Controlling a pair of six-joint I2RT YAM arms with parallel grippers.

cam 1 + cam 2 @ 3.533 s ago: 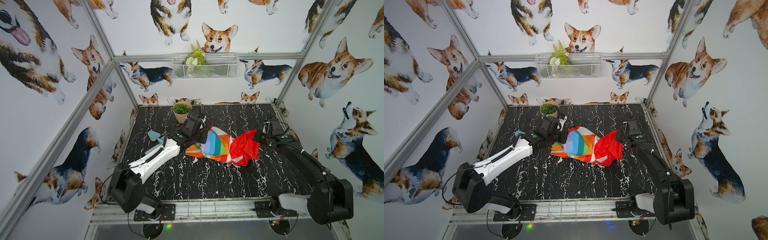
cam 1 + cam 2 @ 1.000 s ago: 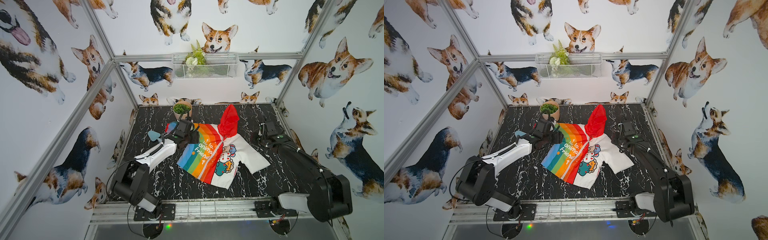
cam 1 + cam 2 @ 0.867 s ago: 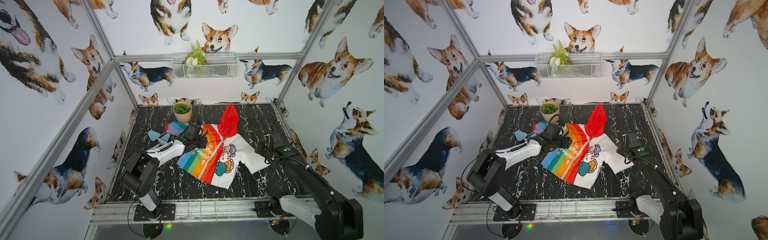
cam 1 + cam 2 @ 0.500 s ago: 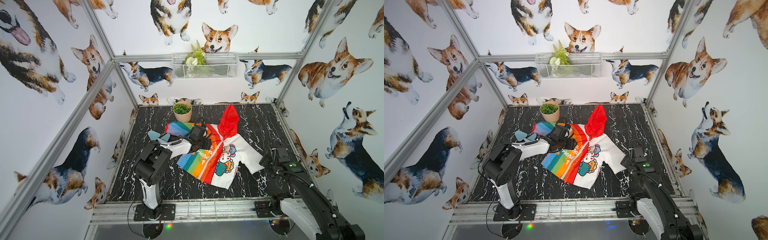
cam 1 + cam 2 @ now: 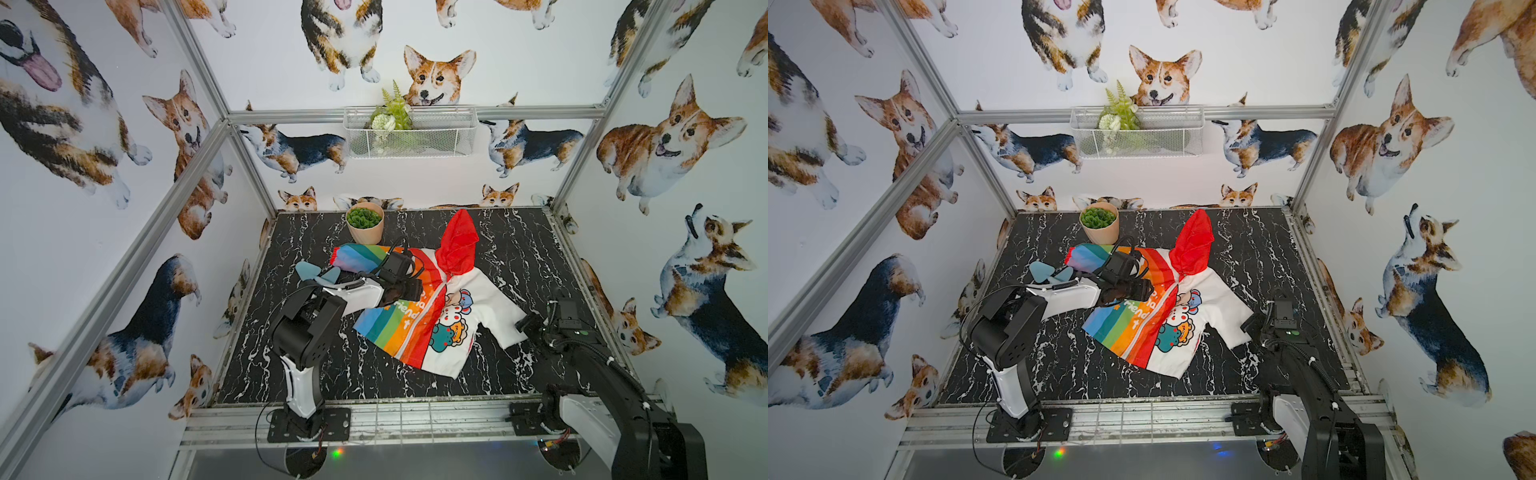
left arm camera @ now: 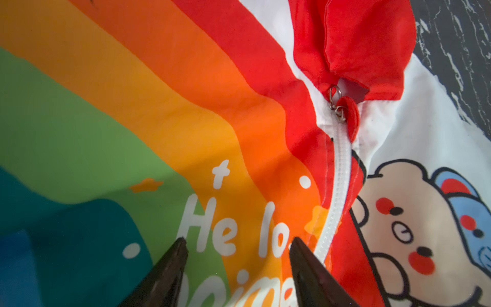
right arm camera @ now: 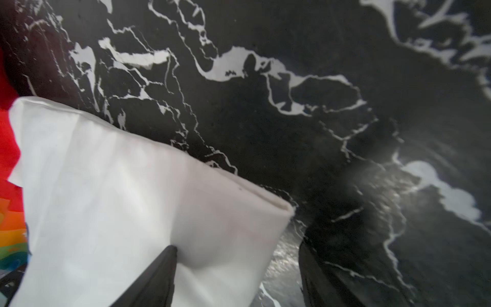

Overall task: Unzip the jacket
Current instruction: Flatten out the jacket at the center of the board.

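The jacket lies spread flat mid-bench, with its hood toward the back edge and fully zipped. The left gripper hovers over the rainbow half, jaws apart and empty, apparently lining up on the zipper pull. The right gripper, also spread and holding nothing, sits at the white sleeve, likely to pin it.

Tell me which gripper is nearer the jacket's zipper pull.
Left. The left gripper is over the rainbow half beside the zipper, with the zipper pull just ahead of its open jaws. The right gripper is out at the white sleeve's cuff.
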